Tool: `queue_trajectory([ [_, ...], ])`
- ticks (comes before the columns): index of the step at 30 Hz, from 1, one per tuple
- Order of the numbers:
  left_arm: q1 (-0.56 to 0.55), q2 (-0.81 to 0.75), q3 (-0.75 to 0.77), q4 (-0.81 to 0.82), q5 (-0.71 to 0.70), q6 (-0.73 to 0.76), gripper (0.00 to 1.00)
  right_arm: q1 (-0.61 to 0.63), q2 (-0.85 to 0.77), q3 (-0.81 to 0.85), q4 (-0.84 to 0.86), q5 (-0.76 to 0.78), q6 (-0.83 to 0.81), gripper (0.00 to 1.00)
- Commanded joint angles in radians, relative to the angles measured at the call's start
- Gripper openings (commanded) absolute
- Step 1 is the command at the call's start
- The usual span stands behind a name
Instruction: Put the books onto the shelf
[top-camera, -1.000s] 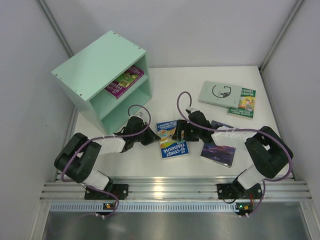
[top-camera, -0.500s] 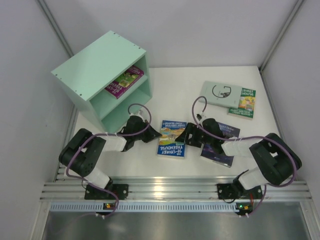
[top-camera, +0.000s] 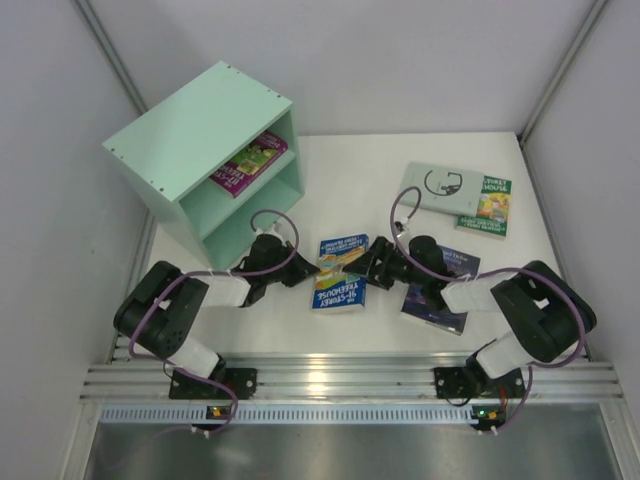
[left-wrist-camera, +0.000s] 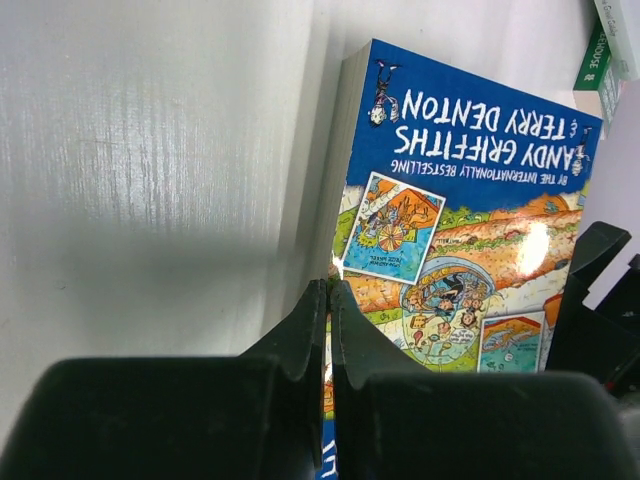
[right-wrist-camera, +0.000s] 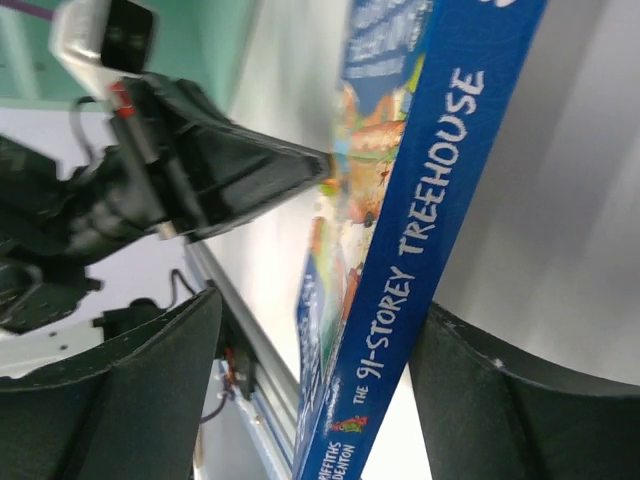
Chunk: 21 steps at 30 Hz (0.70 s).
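**Book-shelving bench: holdings, placed by reference to the shelf**

1. Shelf (top-camera: 200, 140). Mint-green painted board, boxy, with square edges and small screw heads along its top. One board divides it into two open compartments.
2. Magenta-green book (top-camera: 248, 163). Thin glossy paperback, lying flat in the shelf's upper compartment.
3. Blue-yellow book (top-camera: 340, 272) (left-wrist-camera: 460, 200) (right-wrist-camera: 400, 250). Glossy paperback with a cartoon cover, a blue spine with white lettering and a pale page block. It sits on the white table (top-camera: 340, 170), outside the shelf, off its open side and toward the arms. It looks tilted rather than flat.
4. Left gripper (top-camera: 303, 272) (left-wrist-camera: 329, 290). Matte black wedge-shaped fingers pressed together, tips touching item 3 on the side nearer the shelf.
5. Right gripper (top-camera: 375, 268) (right-wrist-camera: 320, 310). Broad black fingers spread wide on either side of item 3's spine, on the side away from the shelf. A gap shows beside the spine, so the book is not clamped.
6. Dark galaxy book (top-camera: 440, 290). Flat on the table beyond item 3 from the shelf, partly under the right arm.
7. Green book (top-camera: 490, 208). It has a yellow picture and lies flat, well away from the shelf.
8. Pale grey-green flat volume (top-camera: 440, 187). Matte, marked with a dark ring, and overlapping item 7 on its shelf side.
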Motion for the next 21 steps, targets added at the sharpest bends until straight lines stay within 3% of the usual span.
queue_trajectory([
  [1, -0.029, 0.038, -0.061, -0.272, 0.006, 0.035, 0.00, 0.011, 0.018, 0.065, -0.082, 0.021, -0.018, 0.71],
  [4, -0.029, 0.024, -0.053, -0.286, -0.002, 0.042, 0.00, 0.011, -0.011, 0.063, -0.184, 0.069, -0.081, 0.54],
  [5, -0.027, 0.022, -0.047, -0.289, -0.003, 0.045, 0.00, 0.009, -0.017, 0.060, -0.201, 0.075, -0.098, 0.43],
  [10, -0.029, 0.007, -0.010, -0.332, -0.012, 0.066, 0.00, 0.009, -0.028, 0.076, -0.263, 0.075, -0.126, 0.15],
  [11, -0.029, 0.001, 0.016, -0.346, -0.014, 0.071, 0.00, 0.010, -0.028, 0.073, -0.256, 0.069, -0.123, 0.02],
  [14, -0.029, -0.056, 0.105, -0.466, -0.023, 0.095, 0.06, 0.011, -0.043, 0.042, -0.188, 0.047, -0.039, 0.00],
  [15, -0.029, -0.105, 0.139, -0.506, -0.034, 0.104, 0.17, 0.011, -0.055, 0.036, -0.151, 0.043, -0.016, 0.00],
  [17, -0.029, -0.157, 0.268, -0.652, -0.067, 0.155, 0.28, 0.011, -0.111, 0.034, -0.146, 0.046, 0.024, 0.00],
  [18, -0.029, -0.198, 0.318, -0.695, -0.113, 0.176, 0.39, 0.011, -0.134, 0.040, -0.166, 0.061, 0.056, 0.00],
  [21, -0.029, -0.240, 0.537, -0.904, -0.208, 0.250, 0.49, 0.012, -0.229, 0.085, -0.244, 0.107, 0.089, 0.00],
])
